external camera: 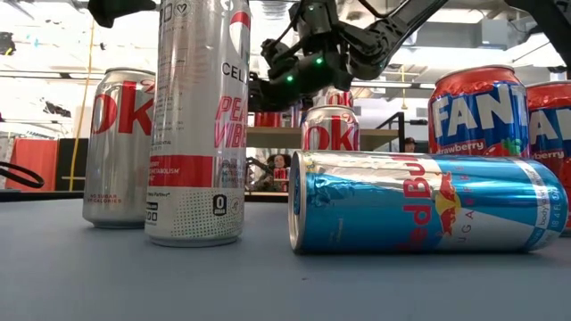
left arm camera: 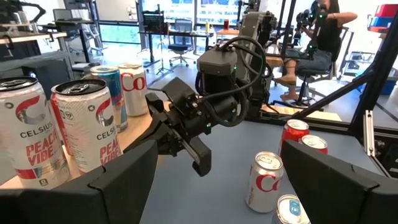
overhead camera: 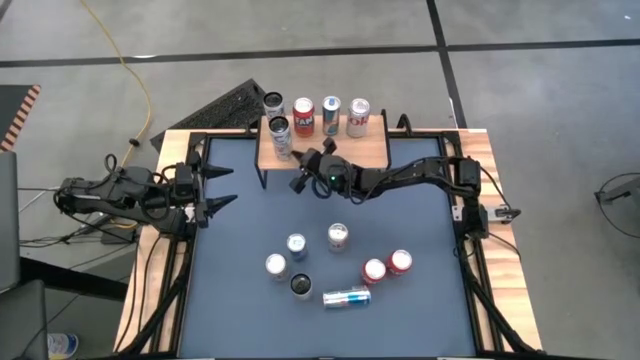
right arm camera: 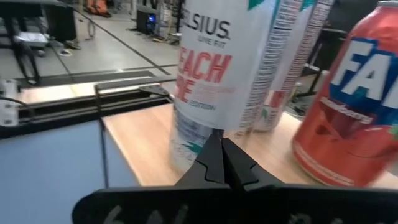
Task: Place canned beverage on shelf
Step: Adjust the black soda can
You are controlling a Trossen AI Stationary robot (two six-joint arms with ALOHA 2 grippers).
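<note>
The shelf (overhead camera: 345, 148) stands at the table's far edge with several upright cans on its light-wood top. Among them are two Celsius cans (overhead camera: 280, 130) at its left end, a red Fanta can (overhead camera: 303, 115) and a Coke can (overhead camera: 358, 117). My right gripper (overhead camera: 298, 182) is shut with nothing between its fingers. It hovers just off the shelf's near edge, pointing at the front Celsius can (right arm camera: 217, 68), and touches it. My left gripper (overhead camera: 225, 188) waits open at the table's left edge, holding nothing.
Several upright cans (overhead camera: 338, 236) stand in the middle and near part of the blue table. A Red Bull can (overhead camera: 346, 297) lies on its side near the front. Black frame rails (overhead camera: 462, 225) run along the table's edges. A person sits in the room beyond (left arm camera: 317, 43).
</note>
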